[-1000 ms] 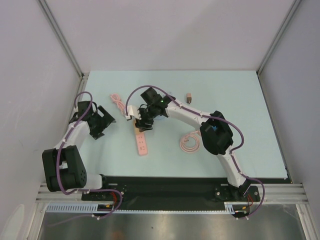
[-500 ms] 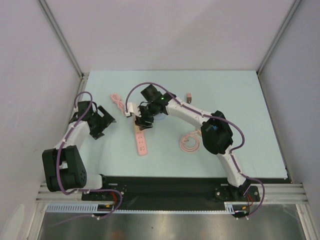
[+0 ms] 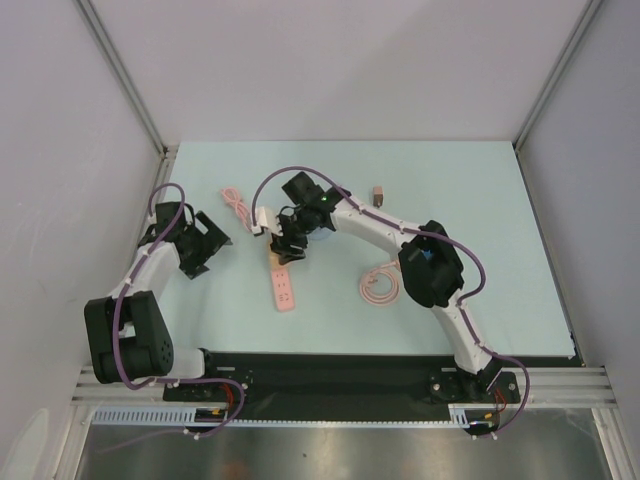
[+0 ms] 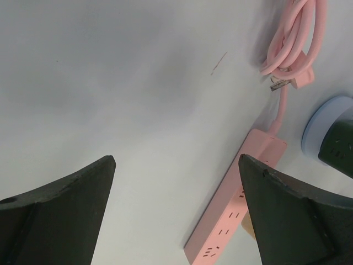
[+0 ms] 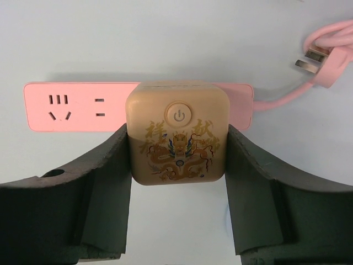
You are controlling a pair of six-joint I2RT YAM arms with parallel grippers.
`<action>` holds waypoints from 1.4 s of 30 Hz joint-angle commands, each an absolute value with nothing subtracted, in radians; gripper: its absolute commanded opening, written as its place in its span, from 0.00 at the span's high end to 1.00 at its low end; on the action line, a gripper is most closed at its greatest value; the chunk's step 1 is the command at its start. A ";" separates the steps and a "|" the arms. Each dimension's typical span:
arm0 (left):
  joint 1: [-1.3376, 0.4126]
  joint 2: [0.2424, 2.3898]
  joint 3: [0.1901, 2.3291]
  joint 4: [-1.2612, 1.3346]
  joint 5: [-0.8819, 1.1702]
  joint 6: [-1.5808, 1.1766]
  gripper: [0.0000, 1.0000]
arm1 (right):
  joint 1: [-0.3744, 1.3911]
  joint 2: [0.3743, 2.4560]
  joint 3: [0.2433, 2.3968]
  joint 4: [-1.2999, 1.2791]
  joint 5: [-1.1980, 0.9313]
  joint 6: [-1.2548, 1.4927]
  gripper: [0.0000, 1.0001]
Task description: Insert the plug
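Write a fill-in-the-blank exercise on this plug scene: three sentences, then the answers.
1. The dragon-printed tan square plug is gripped by the robot's ____ arm.
2. The long plastic power strip under it is coloured ____.
3. The open left hand holds ____.

Missing words: right; pink; nothing.

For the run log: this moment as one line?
right gripper: shut on tan plug | plug over pink power strip, seating unclear | left gripper: open, empty

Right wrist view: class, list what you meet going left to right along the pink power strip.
In order: free sockets → dragon-printed adapter → pink cord's pronged plug.
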State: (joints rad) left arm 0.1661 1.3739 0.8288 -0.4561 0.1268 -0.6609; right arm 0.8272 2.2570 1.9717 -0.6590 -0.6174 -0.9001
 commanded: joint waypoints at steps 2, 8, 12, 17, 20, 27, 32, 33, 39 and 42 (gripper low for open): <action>0.175 1.367 0.874 -0.453 0.141 -0.646 0.00 | 0.830 2.278 1.954 -0.638 -0.638 -0.887 1.00; 0.175 1.365 0.874 -0.453 0.138 -0.644 0.00 | 0.834 2.290 1.962 -0.663 -0.621 -0.902 1.00; 0.176 1.364 0.873 -0.453 0.141 -0.644 0.00 | 0.848 2.295 1.947 -0.673 -0.555 -0.914 1.00; 0.176 1.362 0.871 -0.453 0.133 -0.647 0.00 | 0.884 2.324 1.934 -0.675 -0.451 -0.927 1.00; 0.179 1.359 0.870 -0.459 0.120 -0.650 0.00 | 0.881 2.344 1.928 -0.670 -0.452 -0.899 1.00; 0.204 1.361 0.864 -0.460 0.114 -0.670 0.00 | 0.879 2.388 1.891 -0.661 -0.436 -0.879 1.00; 0.207 1.350 0.864 -0.463 0.098 -0.669 0.00 | 0.893 2.382 1.786 -0.603 -0.388 -0.854 1.00; 0.207 1.348 0.865 -0.463 0.098 -0.669 0.00 | 0.900 2.384 1.776 -0.595 -0.377 -0.853 1.00; 0.209 1.347 0.865 -0.466 0.089 -0.670 0.00 | 0.916 2.388 1.733 -0.571 -0.316 -0.819 1.00; 0.209 1.345 0.867 -0.466 0.087 -0.669 0.00 | 0.910 2.402 1.767 -0.618 -0.342 -0.818 1.00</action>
